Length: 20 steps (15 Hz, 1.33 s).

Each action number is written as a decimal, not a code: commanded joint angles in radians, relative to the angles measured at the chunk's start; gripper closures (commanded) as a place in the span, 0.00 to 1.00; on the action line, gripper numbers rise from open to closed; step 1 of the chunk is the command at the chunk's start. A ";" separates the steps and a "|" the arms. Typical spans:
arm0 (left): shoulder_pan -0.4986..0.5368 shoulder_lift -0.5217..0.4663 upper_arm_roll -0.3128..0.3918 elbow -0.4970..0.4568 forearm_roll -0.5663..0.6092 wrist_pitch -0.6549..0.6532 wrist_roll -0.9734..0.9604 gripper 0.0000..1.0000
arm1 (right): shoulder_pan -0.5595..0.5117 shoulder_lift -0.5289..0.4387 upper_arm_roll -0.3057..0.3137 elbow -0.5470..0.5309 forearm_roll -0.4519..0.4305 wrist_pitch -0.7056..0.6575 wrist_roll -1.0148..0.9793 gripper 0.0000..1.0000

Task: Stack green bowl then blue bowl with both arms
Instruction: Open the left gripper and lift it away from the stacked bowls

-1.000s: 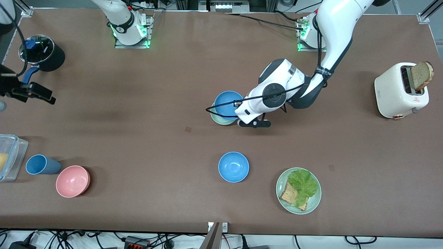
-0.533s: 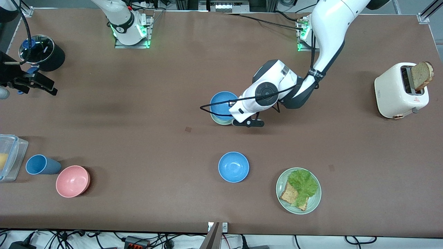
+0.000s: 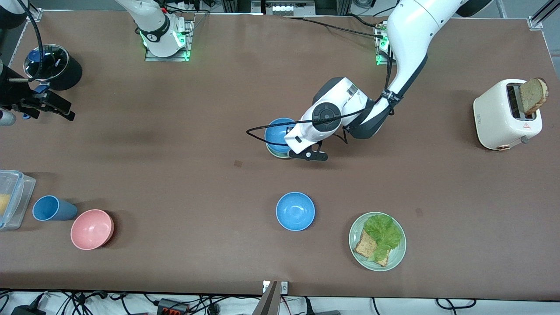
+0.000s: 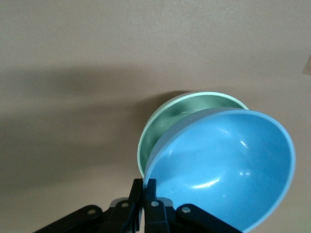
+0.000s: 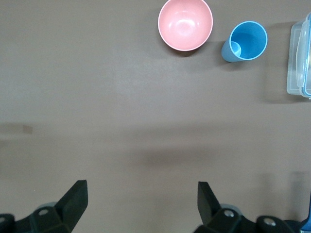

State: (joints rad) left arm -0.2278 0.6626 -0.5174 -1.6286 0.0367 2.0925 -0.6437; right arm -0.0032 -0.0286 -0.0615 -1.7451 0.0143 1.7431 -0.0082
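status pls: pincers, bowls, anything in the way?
Left pincer shut on blue bowl, tilted over green bowl, not seated. Right pincer open, waiting over the table's right-arm end. Nothing blocking.

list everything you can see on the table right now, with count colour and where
blue bowl: 1, sky blue, gripped at its rim, tilted over the green bowl
green bowl: 1, mint, mid-table under the held bowl
second blue bowl: 1, sky blue, nearer the front camera than the green bowl
plate: 1, green, with lettuce and toast, beside the second blue bowl
pink bowl: 1, pink, right arm's end
cup: 1, blue, upright beside the pink bowl
container: 1, clear, by the cup
pot: 1, black
toaster: 1, white, bread in slot, left arm's end
left gripper: shut on the blue bowl
right gripper: open, over bare table
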 commanded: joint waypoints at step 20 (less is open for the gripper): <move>0.455 -0.093 0.008 0.171 0.034 -0.316 0.708 0.00 | -0.009 -0.028 0.008 -0.014 -0.017 -0.036 -0.016 0.00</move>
State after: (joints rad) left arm 0.1752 0.5852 -0.5076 -1.4580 0.0400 1.8021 -0.0398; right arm -0.0033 -0.0352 -0.0615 -1.7451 0.0121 1.7105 -0.0085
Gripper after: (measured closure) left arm 0.137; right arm 0.000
